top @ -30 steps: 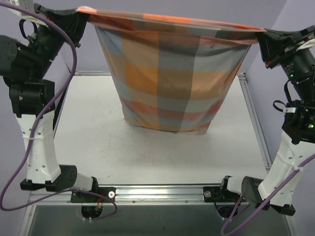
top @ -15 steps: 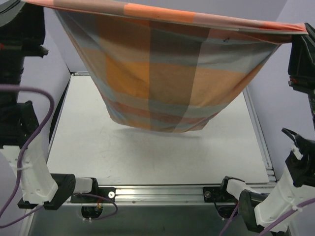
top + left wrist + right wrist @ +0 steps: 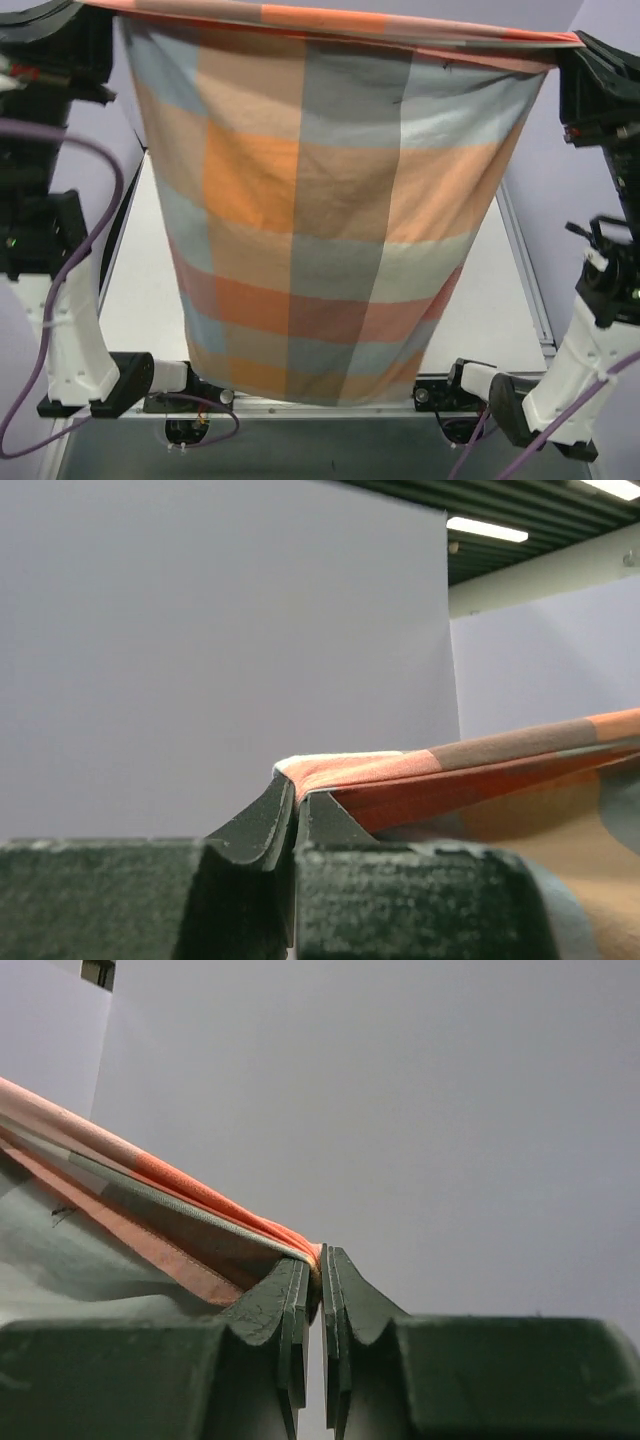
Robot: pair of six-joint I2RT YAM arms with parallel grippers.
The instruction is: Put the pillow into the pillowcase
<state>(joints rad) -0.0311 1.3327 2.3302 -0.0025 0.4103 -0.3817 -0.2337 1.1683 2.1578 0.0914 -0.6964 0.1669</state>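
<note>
A: Soft, even light is filling every view; a ceiling strip (image 3: 487,528) is glowing top right in the left wrist view.
B: The close fingers (image 3: 262,825) are looking dark and grainy; the pillowcase (image 3: 330,230) is showing sharp from above.

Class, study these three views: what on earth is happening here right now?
Two robot arms hold the checked pillowcase up over the table. The left gripper and the right gripper each pinch a top corner, shut on the cloth, so it hangs spread between them. No pillow is in view.
</note>
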